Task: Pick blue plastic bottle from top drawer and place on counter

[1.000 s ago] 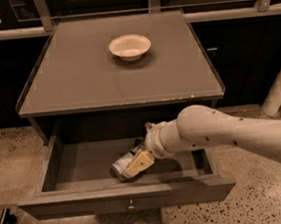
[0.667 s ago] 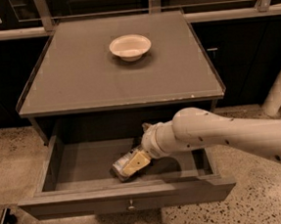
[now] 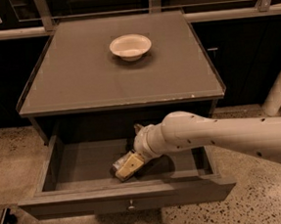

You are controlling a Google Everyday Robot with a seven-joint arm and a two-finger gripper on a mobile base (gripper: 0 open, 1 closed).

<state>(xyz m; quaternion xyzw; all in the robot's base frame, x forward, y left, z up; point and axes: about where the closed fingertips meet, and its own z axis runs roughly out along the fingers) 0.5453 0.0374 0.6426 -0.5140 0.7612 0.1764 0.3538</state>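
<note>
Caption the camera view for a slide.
The claw reaches into the open drawer at the bottle; a bowl sits on the counter.

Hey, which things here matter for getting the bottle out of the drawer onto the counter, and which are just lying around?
Part of the job: the bottle lying in the open drawer; the counter; the gripper, down in the drawer at the bottle.
Just lying about: the white bowl on the counter.

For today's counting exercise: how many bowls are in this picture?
1. The white bowl sits near the back of the counter. The robot's hand is down in the open top drawer, where the arm may hide others.
</note>
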